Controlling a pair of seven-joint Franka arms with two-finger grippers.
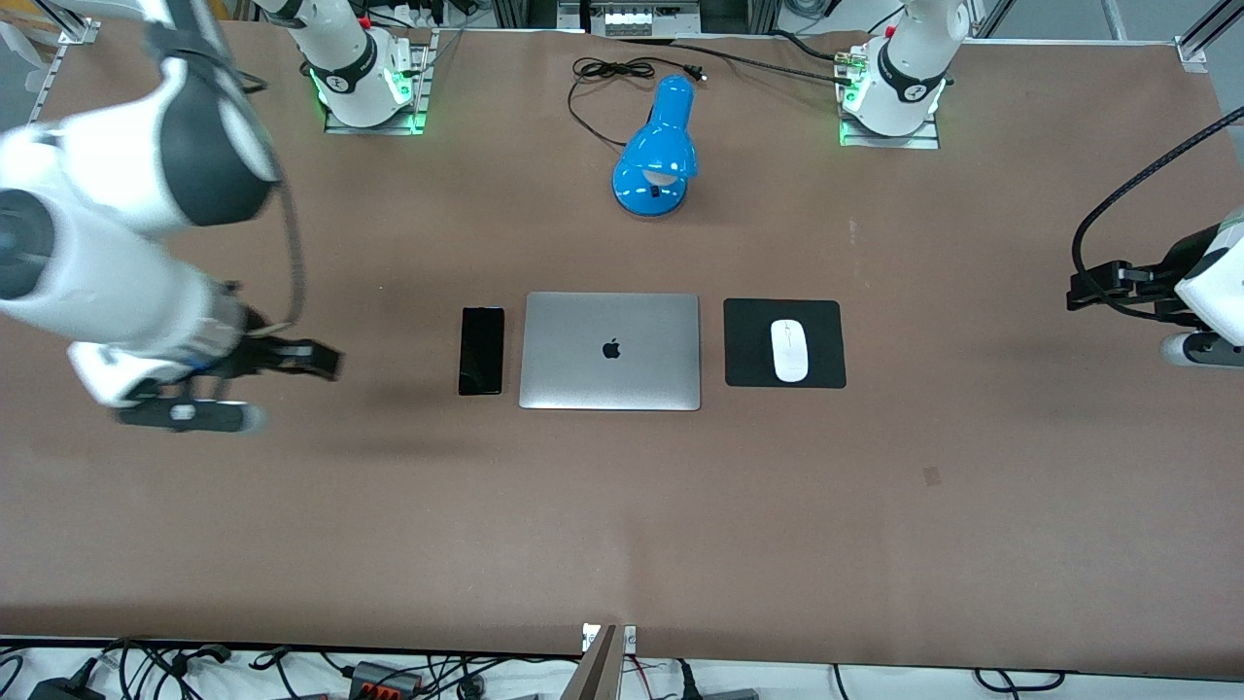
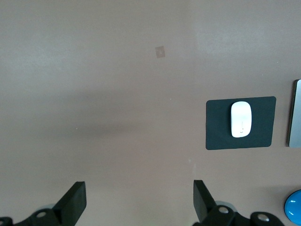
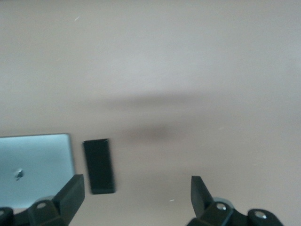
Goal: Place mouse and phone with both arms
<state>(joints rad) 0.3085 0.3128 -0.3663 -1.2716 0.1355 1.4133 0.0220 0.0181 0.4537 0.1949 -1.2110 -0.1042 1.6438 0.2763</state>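
The black phone (image 1: 481, 350) lies flat beside a closed silver laptop (image 1: 610, 350), on the side toward the right arm's end. The white mouse (image 1: 789, 350) rests on a black mat (image 1: 748, 331) on the laptop's side toward the left arm's end. My right gripper (image 1: 326, 362) hangs open over bare table between the phone and the right arm's end, holding nothing. In the right wrist view the phone (image 3: 99, 165) shows just off the open right gripper (image 3: 138, 195). My left gripper (image 1: 1077, 290) is open over bare table near the left arm's end. Its wrist view shows the left gripper (image 2: 139, 197) empty and well apart from the mouse (image 2: 241, 119).
A blue desk lamp (image 1: 656, 151) lies with its black cord between the two arm bases, farther from the front camera than the laptop. The brown table top (image 1: 622, 525) spreads wide toward the front camera. Cables lie along the front edge.
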